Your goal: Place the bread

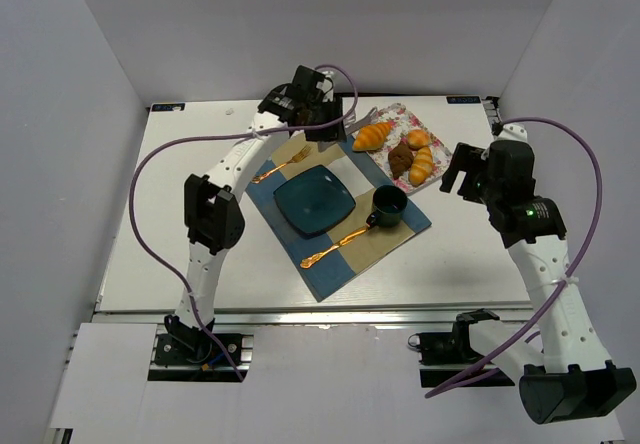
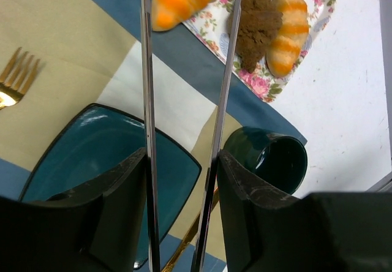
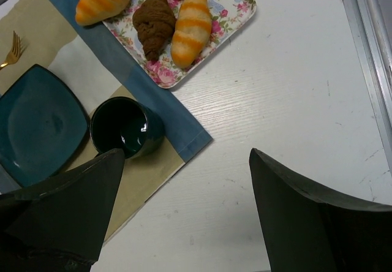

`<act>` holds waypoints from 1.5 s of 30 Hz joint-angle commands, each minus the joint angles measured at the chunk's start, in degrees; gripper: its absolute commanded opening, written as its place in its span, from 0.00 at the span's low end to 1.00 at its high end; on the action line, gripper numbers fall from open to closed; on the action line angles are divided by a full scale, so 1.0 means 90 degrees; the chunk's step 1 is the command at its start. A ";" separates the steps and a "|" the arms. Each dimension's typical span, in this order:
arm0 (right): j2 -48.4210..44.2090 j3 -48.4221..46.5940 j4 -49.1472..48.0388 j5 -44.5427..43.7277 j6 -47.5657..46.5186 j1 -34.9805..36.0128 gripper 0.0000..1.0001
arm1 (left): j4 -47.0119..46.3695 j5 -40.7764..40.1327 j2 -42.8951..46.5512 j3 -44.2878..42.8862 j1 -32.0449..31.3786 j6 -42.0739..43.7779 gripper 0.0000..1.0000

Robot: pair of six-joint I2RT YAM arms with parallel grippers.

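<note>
Over the left corner of the flowered tray, my left end effector is hovering with its long thin blades spread, one on each side of the bread. A sliver of tray is showing between the bread and one blade, so I am reading it as not pinching. The bread is lying on that corner of the tray, its end jutting over the striped placemat, beside the dark chocolate pastry and a smaller striped roll. The teal plate and dark cup are sitting on the placemat, with the gold fork beside the plate. Off to the right, my right end effector is hanging above bare desk, fingers wide apart and gripping nothing.
</note>
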State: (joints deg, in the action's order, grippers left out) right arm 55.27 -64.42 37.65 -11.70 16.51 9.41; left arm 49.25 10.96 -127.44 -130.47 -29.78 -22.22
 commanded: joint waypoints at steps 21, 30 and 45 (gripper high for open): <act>-0.0193 0.0371 -0.0101 0.0011 -0.0165 -0.0001 0.89 | 0.0260 -0.1335 -0.0499 0.0230 -0.0509 0.0369 0.48; -0.0154 0.0400 -0.0218 0.0070 -0.0175 -0.0001 0.89 | 0.0309 -0.1228 -0.0499 0.0230 -0.0578 0.0476 0.37; -0.0096 0.0410 -0.0306 0.0109 -0.0126 -0.0001 0.89 | 0.0250 -0.0710 -0.0148 0.0405 -0.0675 0.0496 0.30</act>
State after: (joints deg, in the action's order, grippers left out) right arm 54.39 -60.95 37.28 -11.18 15.88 9.41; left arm 51.37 3.16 -133.67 -127.66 -34.89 -18.02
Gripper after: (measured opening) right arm 0.895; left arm 0.323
